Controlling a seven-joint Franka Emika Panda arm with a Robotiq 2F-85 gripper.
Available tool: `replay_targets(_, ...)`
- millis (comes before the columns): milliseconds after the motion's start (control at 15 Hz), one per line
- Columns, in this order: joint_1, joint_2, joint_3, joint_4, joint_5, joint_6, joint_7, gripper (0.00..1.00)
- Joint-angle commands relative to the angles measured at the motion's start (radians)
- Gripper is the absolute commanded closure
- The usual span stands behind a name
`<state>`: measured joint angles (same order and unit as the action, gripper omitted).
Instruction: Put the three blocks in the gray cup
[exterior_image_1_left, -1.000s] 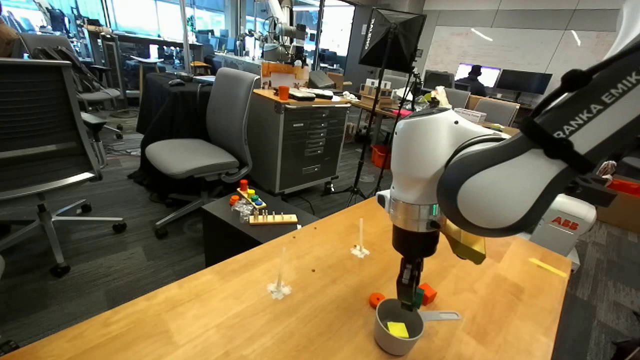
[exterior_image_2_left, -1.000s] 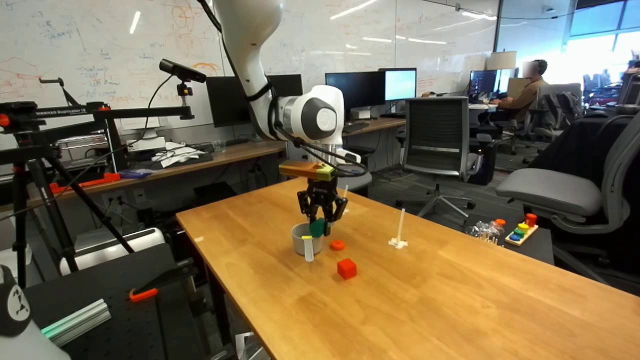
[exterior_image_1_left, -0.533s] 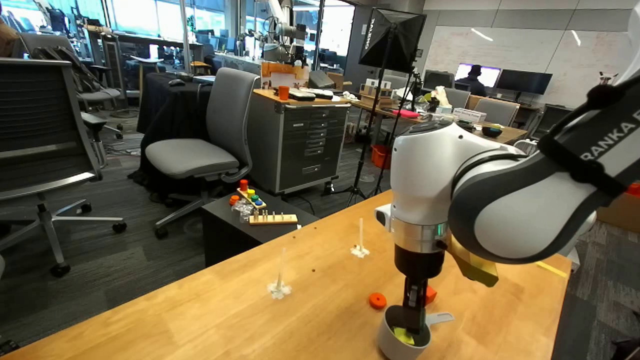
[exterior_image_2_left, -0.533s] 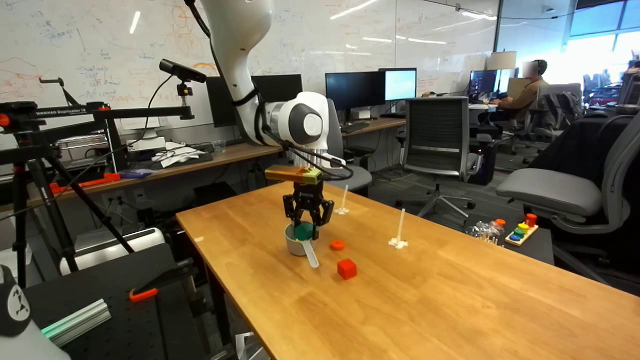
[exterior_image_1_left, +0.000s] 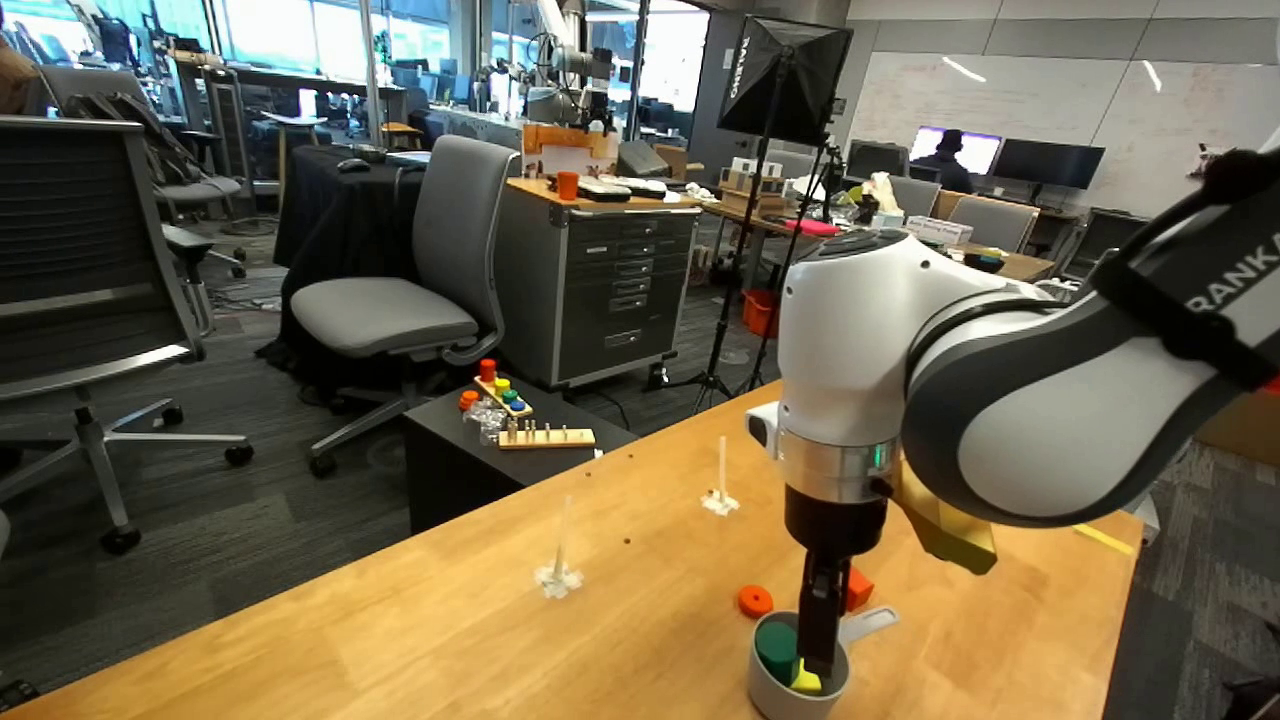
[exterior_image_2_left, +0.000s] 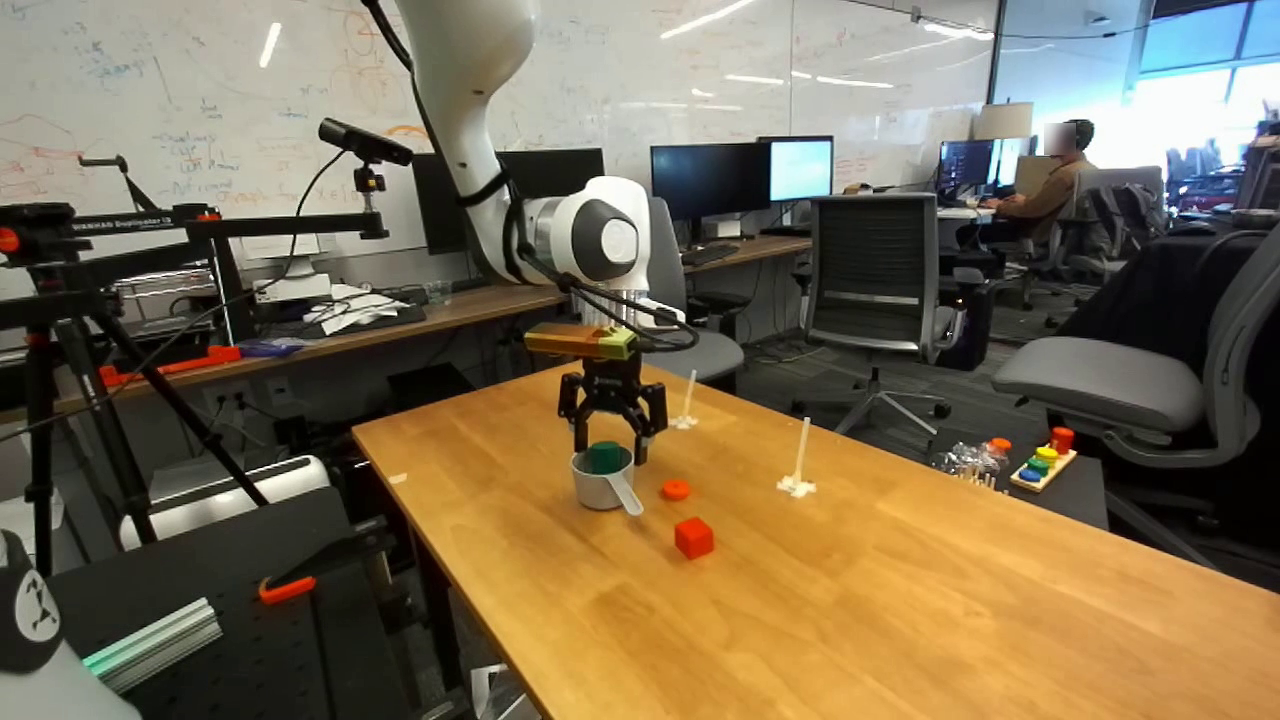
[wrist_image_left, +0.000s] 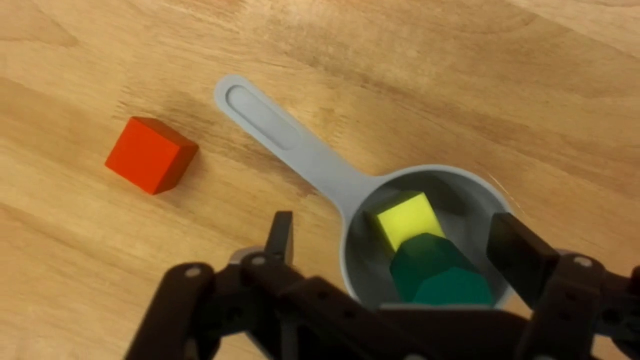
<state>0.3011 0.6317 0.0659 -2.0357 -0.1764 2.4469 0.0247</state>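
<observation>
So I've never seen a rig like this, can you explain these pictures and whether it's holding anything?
This is a robot arm ending in a gripper, a sort of two-fingered hand. The wide pictures look across a wooden table from two different places; the close-up looks down from the arm's wrist. On the table sits a gray cup, with a yellow block and a green block inside. A red-orange block, an orange disc and two pale upright rods are on the table outside the cup. The gripper stands open, so it isn't holding anything.
</observation>
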Motion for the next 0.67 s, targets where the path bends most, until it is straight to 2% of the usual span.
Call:
replay_targets(0,-0.015,-0.034,-0.013,-0.002,-0.016,-0.005,0.038,0.00)
replay_targets(400,-0.080,-0.012,-0.078,0.075,-0.007,-0.023,0.062,0.00)
replay_targets(600,-0.136,-0.002,-0.090,0.110,0.050,-0.029,0.109,0.00)
